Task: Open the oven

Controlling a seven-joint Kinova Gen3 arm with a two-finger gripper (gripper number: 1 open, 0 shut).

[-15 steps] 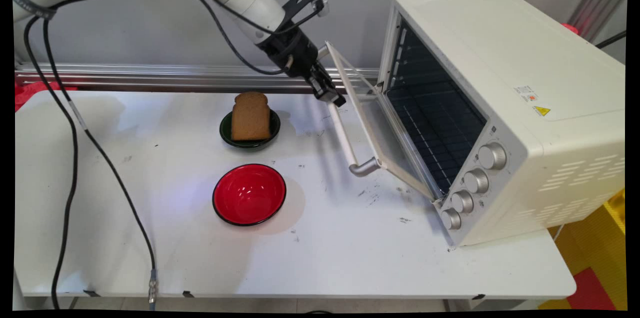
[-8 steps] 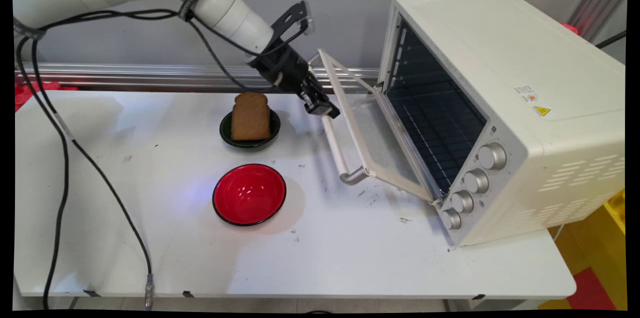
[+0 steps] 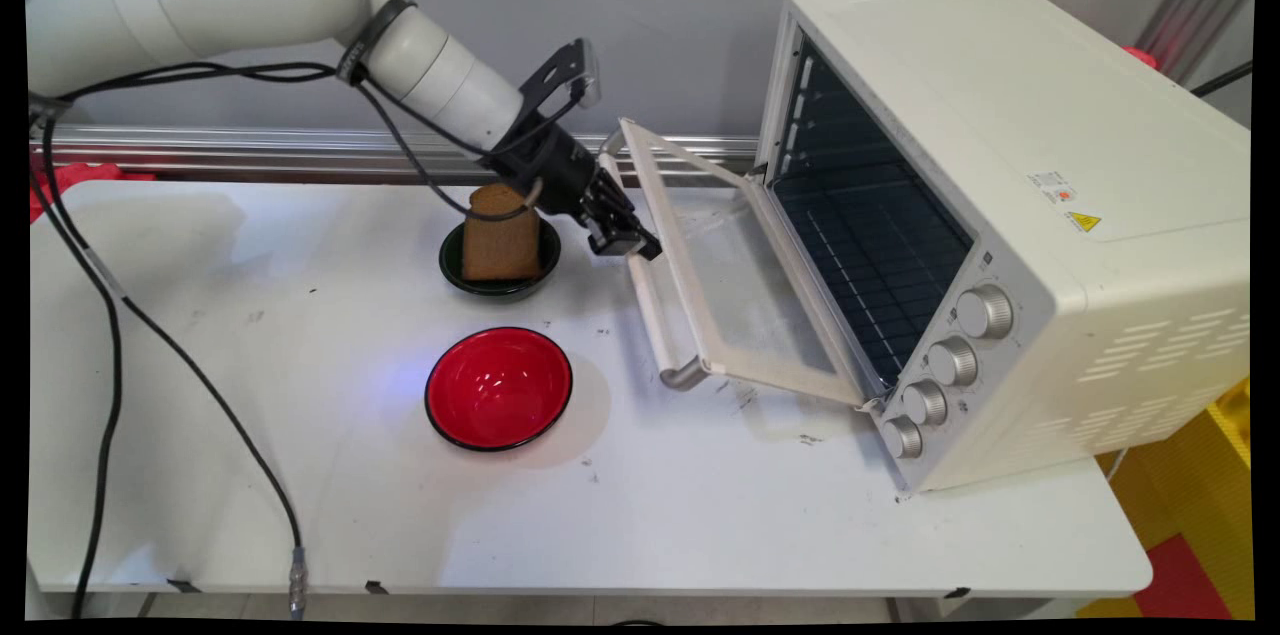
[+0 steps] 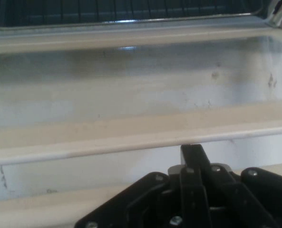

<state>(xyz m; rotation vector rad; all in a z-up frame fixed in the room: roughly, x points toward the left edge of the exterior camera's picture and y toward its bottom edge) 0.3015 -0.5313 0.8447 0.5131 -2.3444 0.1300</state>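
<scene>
end effector (image 3: 625, 245) sits at the far end of the door handle (image 3: 652, 310) of the toaster oven (image 3: 1000, 215), fingers shut together against the handle bar; hand view shows the handle (image 4: 131, 140) crossing directly above the black linkage. oven door (image 3: 740, 275) hangs partly open, tilted down toward the worktop (image 3: 300, 475), glass pane facing up. left of the oven, a dark green bowl (image 3: 500, 283) carries an upright slice of brown bread (image 3: 498, 233), just beside the end effector. red bowl (image 3: 498, 388) rests left of the oven door, nearer the worktop's front edge.
</scene>
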